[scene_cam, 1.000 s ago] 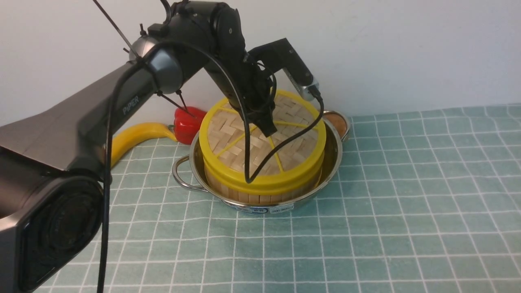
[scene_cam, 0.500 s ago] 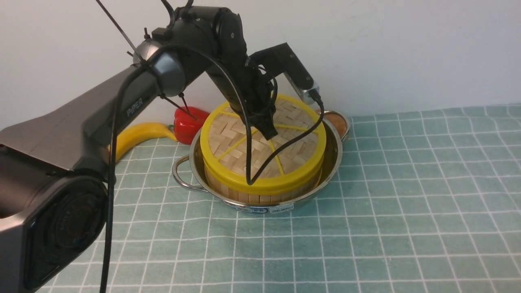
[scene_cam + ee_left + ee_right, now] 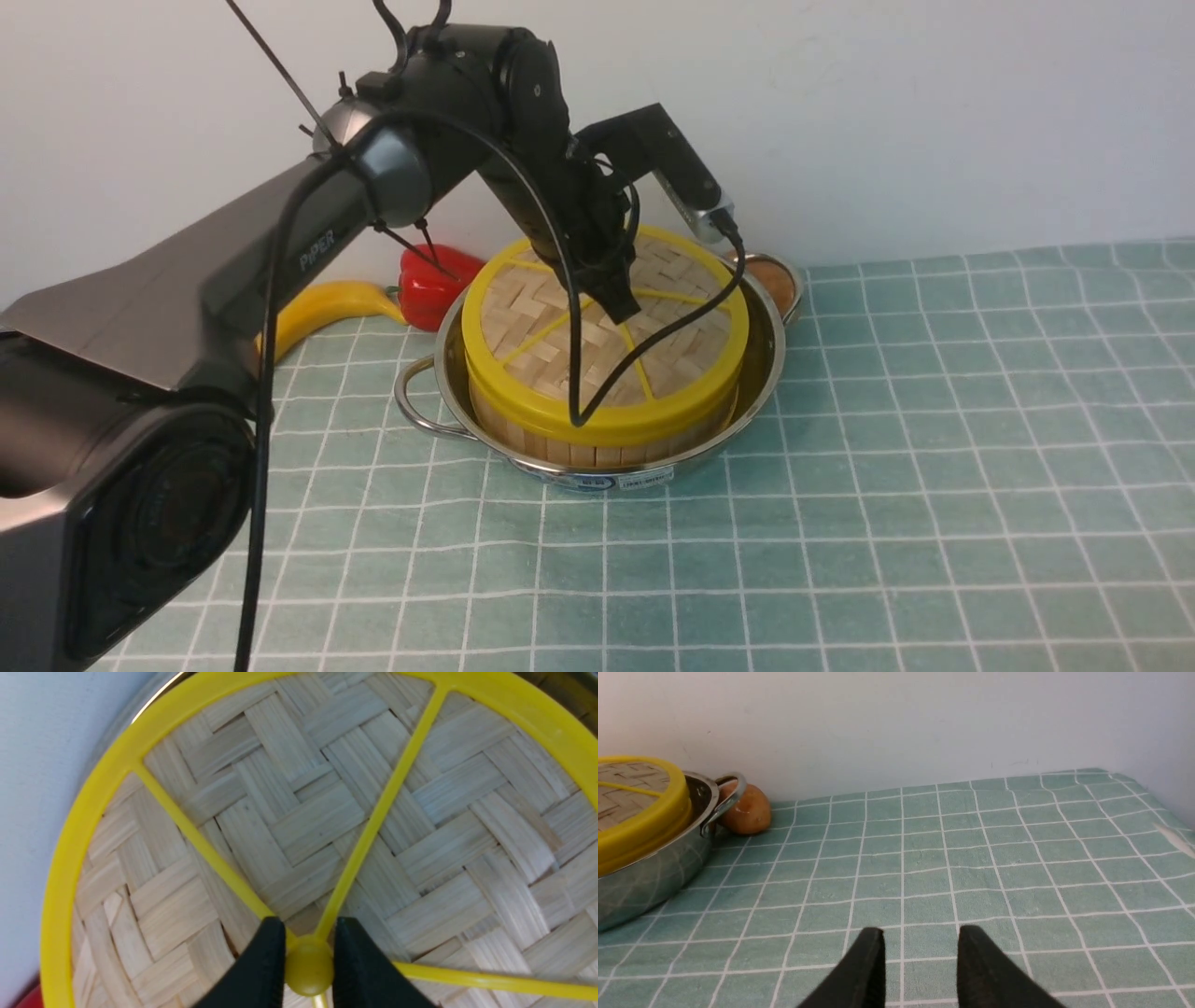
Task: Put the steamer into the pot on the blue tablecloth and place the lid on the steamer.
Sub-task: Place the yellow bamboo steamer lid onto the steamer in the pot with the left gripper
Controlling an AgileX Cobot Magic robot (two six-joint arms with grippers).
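The steamer (image 3: 597, 450) stands inside the shiny pot (image 3: 758, 373) on the blue tablecloth (image 3: 934, 467). On the steamer rests the woven lid (image 3: 523, 327), close to level. My left gripper (image 3: 621, 303) reaches down onto its middle. The left wrist view shows the lid (image 3: 299, 812) filling the picture, with my left gripper (image 3: 309, 924) shut on its yellow centre knob (image 3: 308, 970). My right gripper (image 3: 920, 942) hangs open over bare cloth, off to the side of the pot (image 3: 649, 877); it holds nothing and is out of the front view.
A red pepper (image 3: 434, 285) and a yellow banana (image 3: 317, 313) lie behind the pot on the left. A brown potato (image 3: 745, 809) sits against the pot's far handle. A white wall closes the back of the table.
The left arm has lowered the lid: its raised far side has come down and it now sits flatter on the steamer. The left jaws stay closed on the knob.
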